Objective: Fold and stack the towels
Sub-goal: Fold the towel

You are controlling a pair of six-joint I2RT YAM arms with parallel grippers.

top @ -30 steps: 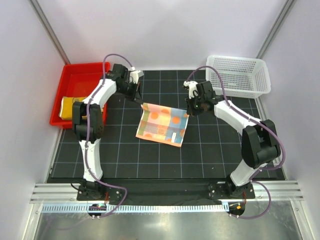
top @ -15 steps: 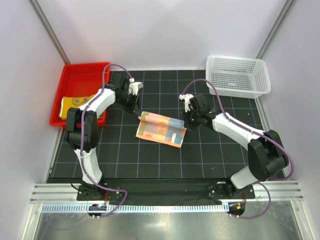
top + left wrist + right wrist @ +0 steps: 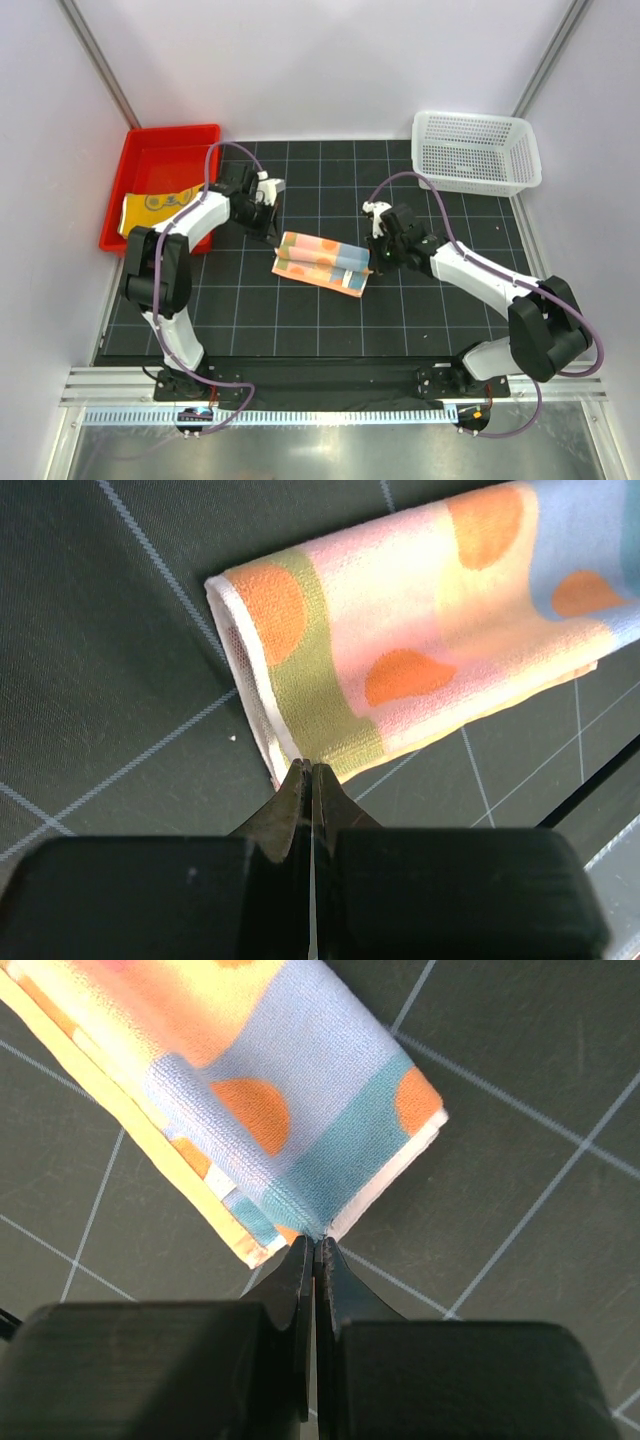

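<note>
The orange polka-dot towel (image 3: 320, 262) lies on the black grid mat, doubled over into a narrow strip. My left gripper (image 3: 277, 238) is shut on its far left corner, and in the left wrist view the closed tips (image 3: 308, 769) pinch the towel's (image 3: 420, 620) edge. My right gripper (image 3: 372, 264) is shut on its right corner, and in the right wrist view the closed tips (image 3: 316, 1241) pinch the towel (image 3: 270, 1080). The yellow-orange towel (image 3: 150, 208) lies in the red tray (image 3: 165, 160). The green towel is out of view.
A white mesh basket (image 3: 475, 150) stands at the back right, off the mat's corner. The red tray sits at the back left beside the mat. Grey walls close in the sides and back. The arm bases stand on the rail at the near edge.
Both grippers have moved toward the near side and lower, carrying the towel's far edge over itself. The towel has gone from a raised open sheet to a narrow folded strip.
</note>
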